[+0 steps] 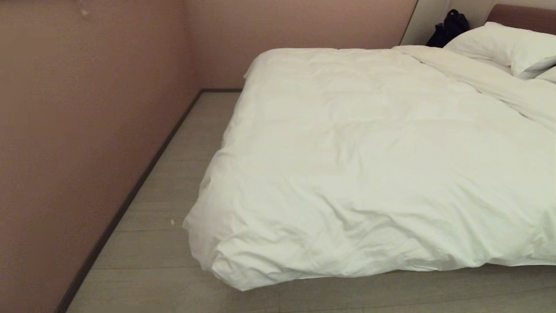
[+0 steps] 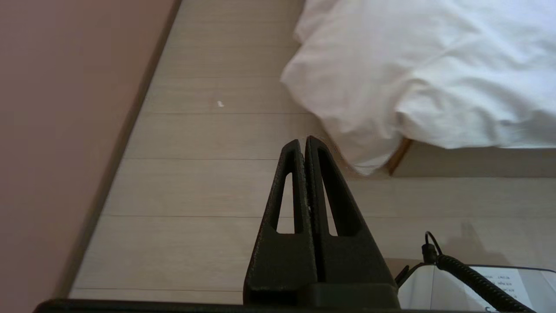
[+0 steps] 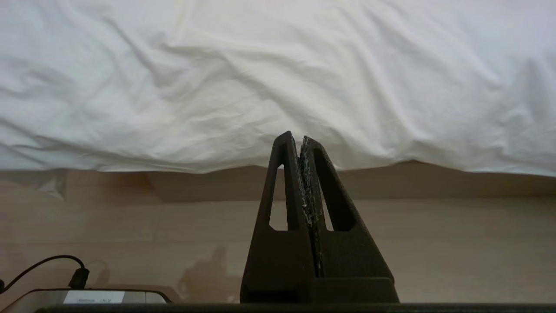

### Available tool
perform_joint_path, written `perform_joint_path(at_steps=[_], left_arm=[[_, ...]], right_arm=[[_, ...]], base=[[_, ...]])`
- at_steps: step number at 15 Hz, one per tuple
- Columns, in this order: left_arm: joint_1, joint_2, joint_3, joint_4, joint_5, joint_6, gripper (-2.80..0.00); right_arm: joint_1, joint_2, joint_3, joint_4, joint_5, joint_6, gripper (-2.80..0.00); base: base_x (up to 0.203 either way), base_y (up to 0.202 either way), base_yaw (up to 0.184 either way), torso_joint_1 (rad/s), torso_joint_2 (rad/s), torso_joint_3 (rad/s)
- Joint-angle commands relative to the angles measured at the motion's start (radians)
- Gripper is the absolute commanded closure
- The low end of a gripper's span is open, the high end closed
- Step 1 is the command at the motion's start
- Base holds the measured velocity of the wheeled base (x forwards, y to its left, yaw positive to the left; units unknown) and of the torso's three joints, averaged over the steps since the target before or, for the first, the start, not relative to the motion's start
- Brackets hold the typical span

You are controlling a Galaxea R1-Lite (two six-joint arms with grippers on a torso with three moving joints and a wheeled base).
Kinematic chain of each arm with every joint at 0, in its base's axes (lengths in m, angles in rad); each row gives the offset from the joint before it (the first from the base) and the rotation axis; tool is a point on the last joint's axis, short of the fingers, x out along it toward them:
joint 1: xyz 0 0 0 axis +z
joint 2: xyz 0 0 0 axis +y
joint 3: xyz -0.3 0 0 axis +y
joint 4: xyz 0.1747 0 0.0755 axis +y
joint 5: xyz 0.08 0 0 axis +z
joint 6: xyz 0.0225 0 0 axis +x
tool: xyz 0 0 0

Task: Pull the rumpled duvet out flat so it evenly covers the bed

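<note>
Here the duvet (image 1: pixel 369 161) drapes over the bed (image 2: pixel 398 157), its corner hanging toward the floor (image 1: pixel 173 174). Both the left end effector (image 2: pixel 304 141) and the right end effector (image 3: pixel 295 137) are pressed together, empty, low near the bed's edge.

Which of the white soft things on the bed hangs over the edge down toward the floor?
The duvet: its puffy corner spills off the bed's near corner toward the floor. The pillows stay up by the headboard.
</note>
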Motion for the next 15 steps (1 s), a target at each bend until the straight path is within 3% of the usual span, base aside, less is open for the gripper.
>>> perform_joint_path(at_steps=[1, 15], left_arm=[[0.001, 0.0, 0.0, 0.0, 0.0, 0.0, 0.0], [0.001, 0.0, 0.0, 0.0, 0.0, 0.001, 0.0]], right_arm=[[0.001, 0.0, 0.0, 0.0, 0.0, 0.0, 0.0], [0.001, 0.0, 0.0, 0.0, 0.0, 0.0, 0.0]], base=[[0.0, 0.197, 0.001, 0.003, 0.01, 0.002], [0.0, 0.197, -0.001, 0.001, 0.0, 0.004]])
